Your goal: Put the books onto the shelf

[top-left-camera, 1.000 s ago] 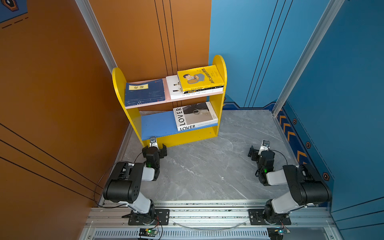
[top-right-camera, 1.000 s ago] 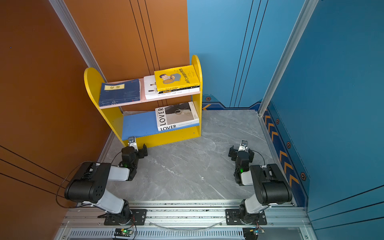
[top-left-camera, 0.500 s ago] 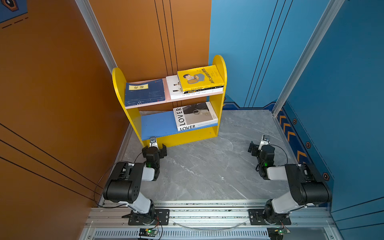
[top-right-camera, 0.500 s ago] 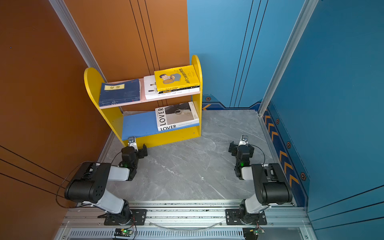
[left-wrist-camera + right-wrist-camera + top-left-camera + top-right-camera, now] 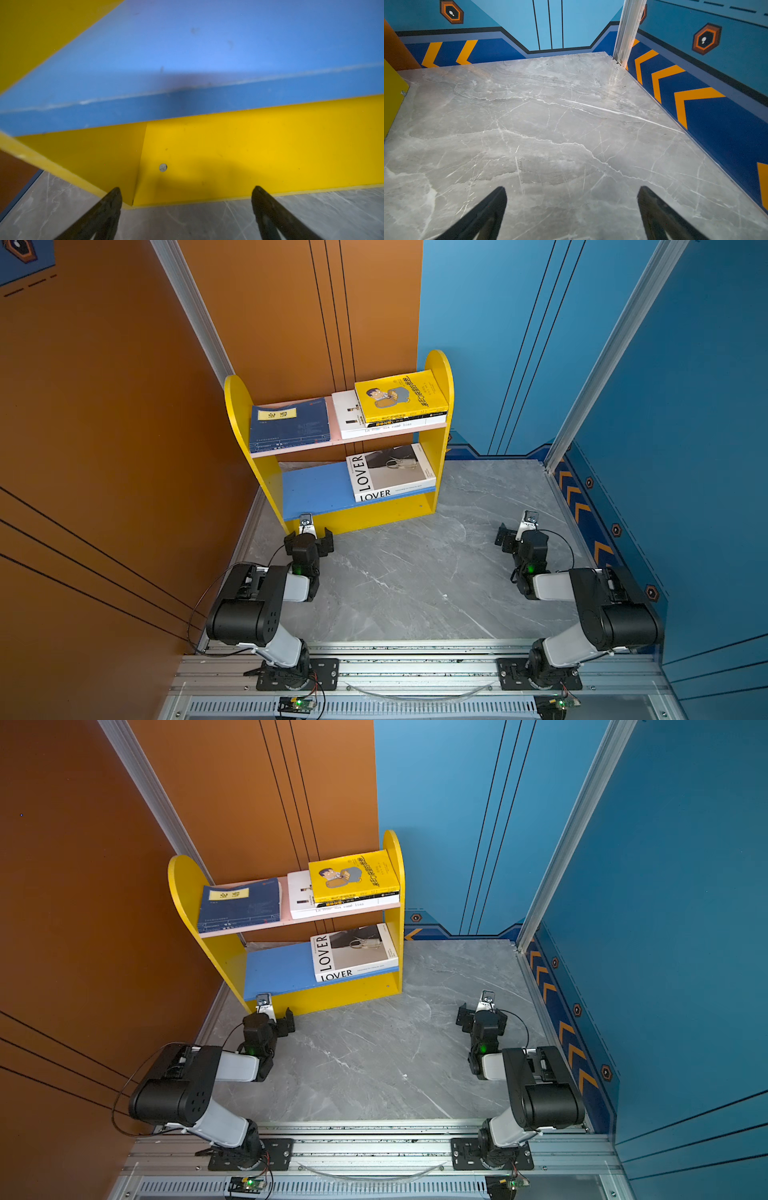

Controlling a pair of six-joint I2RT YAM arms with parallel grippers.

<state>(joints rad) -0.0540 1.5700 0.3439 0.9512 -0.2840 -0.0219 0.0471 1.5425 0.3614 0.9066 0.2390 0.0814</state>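
The yellow shelf (image 5: 237, 406) (image 5: 183, 882) stands at the back left in both top views. A navy book (image 5: 291, 425) lies on its pink upper board. Beside it a white book (image 5: 347, 414) carries a black one and the yellow cartoon book (image 5: 401, 396). The "LOVER" book (image 5: 390, 472) lies on the blue lower board. My left gripper (image 5: 309, 537) (image 5: 187, 193) hovers open and empty just in front of the shelf's yellow base strip (image 5: 249, 155). My right gripper (image 5: 519, 535) (image 5: 571, 193) is open and empty over the bare floor at the right.
Grey marble floor (image 5: 415, 572) lies between the arms. Orange wall panels (image 5: 104, 448) close the left side and the left half of the back, blue ones (image 5: 685, 448) the rest of the back and the right. The aluminium rail (image 5: 415, 668) carrying both arm bases runs along the front.
My right gripper has swung slightly away from its base and straightened. The left arm, the books and the shelf have not moved.
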